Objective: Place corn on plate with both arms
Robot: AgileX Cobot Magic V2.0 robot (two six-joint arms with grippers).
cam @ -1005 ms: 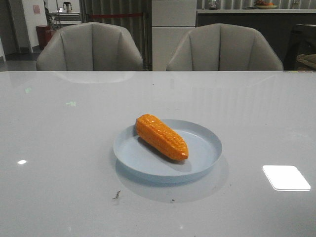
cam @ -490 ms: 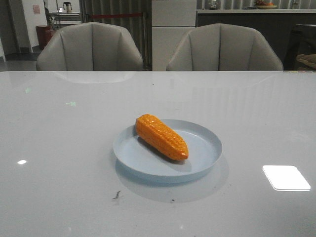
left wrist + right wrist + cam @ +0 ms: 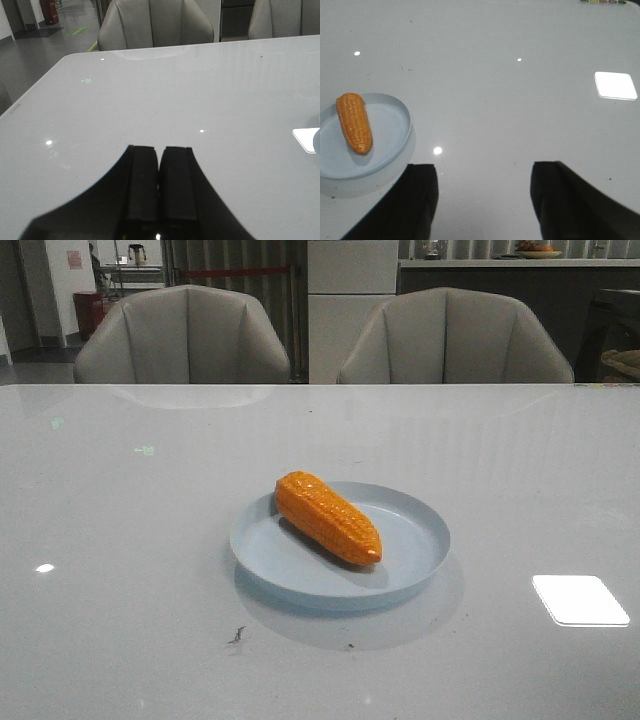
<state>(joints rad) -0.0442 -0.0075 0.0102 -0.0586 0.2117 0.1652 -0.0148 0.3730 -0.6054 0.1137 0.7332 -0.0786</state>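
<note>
Nothing has moved since the earlier front frames: the corn (image 3: 328, 517) lies where it did on the plate (image 3: 420, 560), and neither arm enters the front view.

At the left wrist, the left jaws (image 3: 159, 187) are pressed together, the two black fingers (image 3: 142, 190) meeting along a thin seam with nothing between them. They hang over bare pale surface (image 3: 200, 90), with only a sliver of the plate's edge and no corn visible from that camera. At the right wrist, the right jaws (image 3: 482, 200) stand wide apart and grip nothing, one dark finger (image 3: 417, 200) on either side of an open stretch of the surface. From there the plate sits off to one side of the jaws, apart from both fingers, with the corn lying lengthwise on it.

Only the front view shows the whole plate, round and pale blue with a low rim, resting on the glossy surface near its middle. The orange cob lies diagonally across the plate's left half, blunt end over the far-left rim and tapered tip pointing toward the plate's centre and the camera. It is the only thing the plate holds.

Beyond the far edge, two grey chairs (image 3: 185, 335) face the surface. A bright rectangular reflection (image 3: 580, 600) glares on the surface to the right of the plate.
</note>
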